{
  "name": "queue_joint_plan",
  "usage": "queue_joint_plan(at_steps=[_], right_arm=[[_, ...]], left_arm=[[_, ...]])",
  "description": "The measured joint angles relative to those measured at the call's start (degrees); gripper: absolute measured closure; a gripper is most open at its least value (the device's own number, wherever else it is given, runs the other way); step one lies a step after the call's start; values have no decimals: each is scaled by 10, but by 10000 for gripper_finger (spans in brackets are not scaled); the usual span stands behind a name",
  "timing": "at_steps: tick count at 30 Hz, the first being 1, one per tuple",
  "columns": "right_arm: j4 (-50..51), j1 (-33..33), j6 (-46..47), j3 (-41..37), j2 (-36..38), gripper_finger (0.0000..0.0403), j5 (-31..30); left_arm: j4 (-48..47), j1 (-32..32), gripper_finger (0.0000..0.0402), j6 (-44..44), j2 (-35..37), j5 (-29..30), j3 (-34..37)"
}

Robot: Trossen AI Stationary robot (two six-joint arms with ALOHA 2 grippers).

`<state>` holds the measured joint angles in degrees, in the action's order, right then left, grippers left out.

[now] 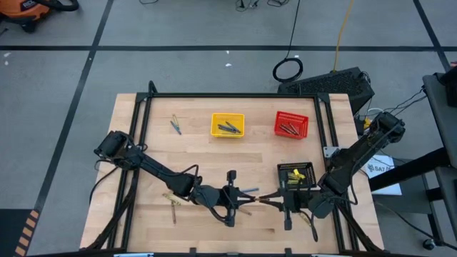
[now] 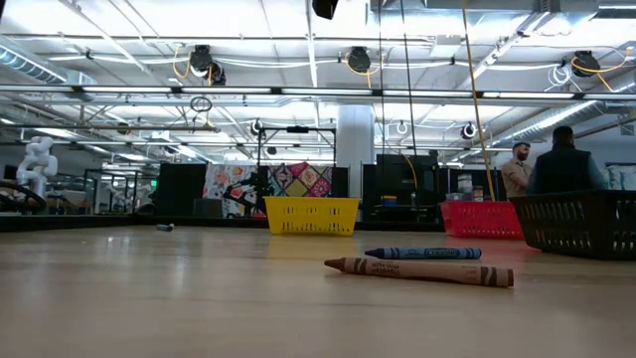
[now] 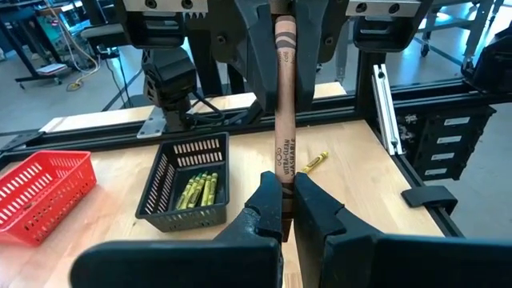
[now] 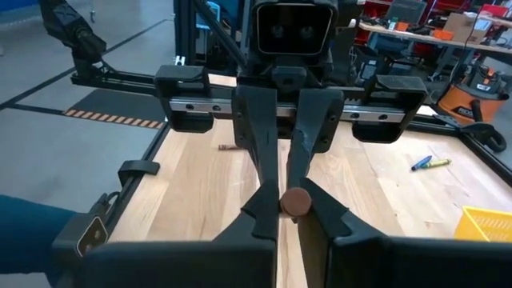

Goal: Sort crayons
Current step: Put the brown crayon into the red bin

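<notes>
Here, at the near edge of the table (image 1: 214, 153), both grippers are meeting tip to tip over 1 brown crayon (image 3: 285, 104). The left gripper (image 3: 288, 210) is pinching one end of it with its fingers closed tight, and the right gripper (image 4: 291, 206) is gripping the other end, its fingers also shut on the stick, whose round brown butt is showing between them in the right wrist view. The crayon is lying level between the 2 sets of fingers.

Just beside them, a blue crayon (image 2: 422, 253) is resting on the wood, and in the low view it is sitting right behind another brown crayon (image 2: 417, 270). A lone yellow crayon (image 3: 314, 162) is lying on the boards near the black basket (image 1: 296, 176), which is holding several yellow-olive crayons (image 3: 198, 190).

Farther back, the yellow basket (image 1: 227, 125) is carrying blue-grey sticks and the red basket (image 1: 290, 124) is carrying brown-red ones. 2 loose crayons (image 1: 176, 125) are lying left of the yellow basket.

Beyond the table, 2 people (image 2: 549, 167) are standing in the room.
</notes>
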<state>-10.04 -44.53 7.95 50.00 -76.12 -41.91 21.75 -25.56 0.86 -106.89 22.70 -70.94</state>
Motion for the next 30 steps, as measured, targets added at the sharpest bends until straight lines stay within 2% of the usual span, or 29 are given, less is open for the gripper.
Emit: queue_joint_plan(at_steps=[9,19,25,30], right_arm=[[-8,3,8,0,0,401,-2],[5,4,4,0,0,402,-35],[77,8,36,0,0,402,-94],[158,29,100,0,0,400,-105]], left_arm=[[-1,1,391,6,0,0,0],[-8,2,323,15,0,3,0],[-48,2,315,15,0,51,-1],[-87,1,315,13,0,60,-1]])
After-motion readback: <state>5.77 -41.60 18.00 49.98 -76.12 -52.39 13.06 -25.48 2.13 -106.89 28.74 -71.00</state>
